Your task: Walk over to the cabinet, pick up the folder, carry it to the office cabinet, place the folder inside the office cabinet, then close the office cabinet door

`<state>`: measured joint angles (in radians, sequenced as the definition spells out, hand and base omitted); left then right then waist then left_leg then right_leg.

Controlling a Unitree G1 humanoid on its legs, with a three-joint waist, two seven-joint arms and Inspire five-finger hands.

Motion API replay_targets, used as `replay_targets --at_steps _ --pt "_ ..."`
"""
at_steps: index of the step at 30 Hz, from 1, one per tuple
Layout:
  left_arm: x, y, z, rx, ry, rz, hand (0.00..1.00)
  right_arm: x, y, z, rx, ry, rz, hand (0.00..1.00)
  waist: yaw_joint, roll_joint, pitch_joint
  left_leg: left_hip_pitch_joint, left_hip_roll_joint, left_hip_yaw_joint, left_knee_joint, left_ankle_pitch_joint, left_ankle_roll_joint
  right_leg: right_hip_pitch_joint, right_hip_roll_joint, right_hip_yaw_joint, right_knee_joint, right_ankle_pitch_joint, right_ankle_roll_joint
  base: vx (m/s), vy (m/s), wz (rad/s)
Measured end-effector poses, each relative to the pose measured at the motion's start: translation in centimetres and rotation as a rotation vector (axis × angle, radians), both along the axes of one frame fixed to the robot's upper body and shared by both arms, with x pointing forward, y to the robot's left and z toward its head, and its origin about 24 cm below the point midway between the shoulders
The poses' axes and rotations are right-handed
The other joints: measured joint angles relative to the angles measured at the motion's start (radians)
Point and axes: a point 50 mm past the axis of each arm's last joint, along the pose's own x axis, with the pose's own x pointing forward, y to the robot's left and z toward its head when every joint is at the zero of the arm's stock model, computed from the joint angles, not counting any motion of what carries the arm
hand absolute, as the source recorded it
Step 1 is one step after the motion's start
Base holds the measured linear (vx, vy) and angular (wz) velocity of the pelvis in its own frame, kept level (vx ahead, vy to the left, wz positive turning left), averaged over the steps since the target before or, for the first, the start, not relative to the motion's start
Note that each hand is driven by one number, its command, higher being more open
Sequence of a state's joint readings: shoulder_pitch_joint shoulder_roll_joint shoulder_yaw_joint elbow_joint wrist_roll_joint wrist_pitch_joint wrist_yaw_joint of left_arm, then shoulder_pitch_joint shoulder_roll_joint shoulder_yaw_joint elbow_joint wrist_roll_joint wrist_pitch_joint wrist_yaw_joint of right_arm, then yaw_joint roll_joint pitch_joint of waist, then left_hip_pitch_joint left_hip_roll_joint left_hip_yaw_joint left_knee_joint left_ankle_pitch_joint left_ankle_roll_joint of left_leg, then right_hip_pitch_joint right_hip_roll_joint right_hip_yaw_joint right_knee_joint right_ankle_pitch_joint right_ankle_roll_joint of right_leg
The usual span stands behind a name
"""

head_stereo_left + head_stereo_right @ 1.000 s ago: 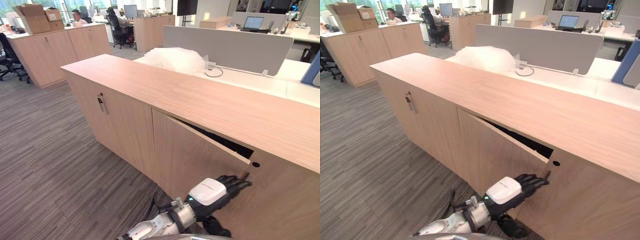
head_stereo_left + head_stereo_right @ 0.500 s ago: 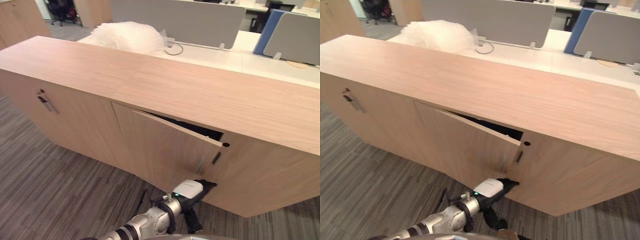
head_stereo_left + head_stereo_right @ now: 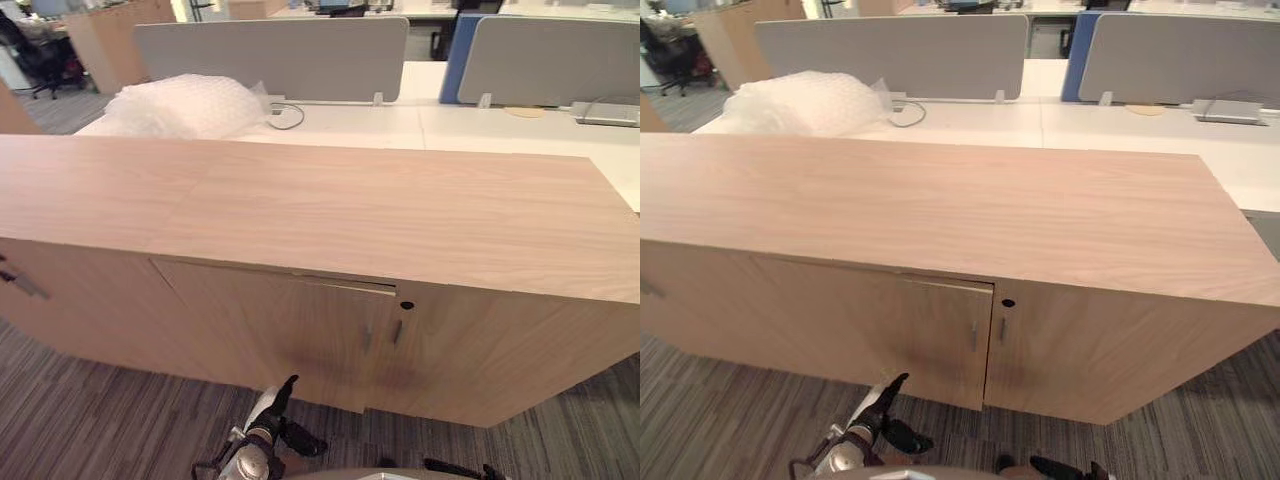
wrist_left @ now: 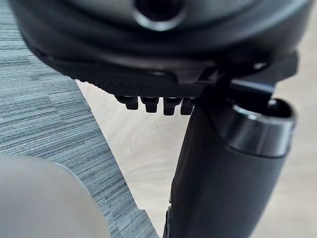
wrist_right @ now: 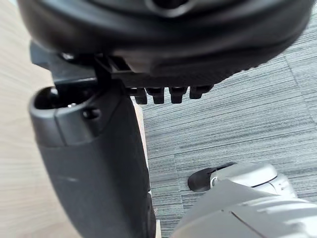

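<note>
The long light-wood office cabinet (image 3: 330,205) stands right in front of me. Its middle door (image 3: 270,335) lies almost flush with the front, with only a thin lip showing along its top edge (image 3: 945,285). Two small handles (image 3: 367,338) sit side by side under a lock hole (image 3: 406,305). My left hand (image 3: 275,398) is low in front of the door's bottom, fingers straight and pointing forward and down; its wrist view shows straight fingers (image 4: 153,104) against the wood, holding nothing. My right hand (image 3: 1060,467) hangs at the lower edge, fingers (image 5: 168,94) relaxed over the carpet.
A heap of bubble wrap (image 3: 185,105) lies on the white desk behind the cabinet, beside grey desk screens (image 3: 270,55) and a cable. Another cabinet door with a handle (image 3: 20,285) is at the far left. Striped grey carpet (image 3: 90,420) runs along the cabinet's front.
The camera has swung to face the cabinet squarely. The door has gone from clearly ajar to almost flush. My left hand has dropped from the door's free edge to near its bottom.
</note>
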<state>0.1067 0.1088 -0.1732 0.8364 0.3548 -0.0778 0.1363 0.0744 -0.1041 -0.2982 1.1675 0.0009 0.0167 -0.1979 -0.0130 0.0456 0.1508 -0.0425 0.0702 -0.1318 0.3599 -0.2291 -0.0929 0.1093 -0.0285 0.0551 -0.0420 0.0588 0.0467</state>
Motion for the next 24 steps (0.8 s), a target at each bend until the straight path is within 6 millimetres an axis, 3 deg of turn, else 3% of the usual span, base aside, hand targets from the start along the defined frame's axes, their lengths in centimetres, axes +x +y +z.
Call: replay_targets --at_steps 2,5,10,17,24 --pt "-0.9 2.3 -0.8 -0.013 0.062 0.233 1.00 0.0 0.7 -0.2 0.017 0.003 0.003 1.00 0.002 -0.031 -0.012 0.027 -0.024 0.010 -0.054 0.016 0.020 -0.002 -0.028 0.000 0.006 -0.014 0.016 0.17 0.126 0.01" --pt "-2.1 3.7 -1.5 -0.031 0.119 0.441 1.00 -0.2 0.8 -0.2 0.025 0.006 0.005 1.00 0.003 -0.035 -0.017 0.084 -0.042 0.018 -0.127 0.040 0.043 0.016 -0.044 -0.004 0.005 -0.030 0.026 0.21 0.050 -0.01" --pt "-4.9 4.4 -2.3 -0.056 0.196 0.616 1.00 -1.0 0.2 -0.2 0.026 0.020 -0.005 1.00 0.003 0.000 -0.044 0.134 -0.035 0.035 -0.188 0.049 0.050 0.022 -0.040 -0.005 0.006 -0.040 0.025 0.16 0.011 -0.16" --pt "-8.2 4.7 -3.1 -0.219 0.286 0.797 1.00 -1.4 0.7 -0.4 0.078 0.013 -0.023 1.00 0.004 -0.021 -0.055 0.168 -0.031 0.043 -0.224 0.057 0.053 0.030 -0.040 -0.015 0.019 -0.065 0.025 0.01 -0.002 -0.01" --pt "-9.9 4.8 -3.3 -0.261 0.327 0.818 1.00 -1.7 0.9 -0.5 0.108 0.023 -0.008 1.00 0.004 -0.032 -0.078 0.179 -0.016 0.064 -0.254 0.073 0.047 0.020 -0.027 -0.001 0.024 -0.061 0.022 -0.07 -0.032 -0.07"
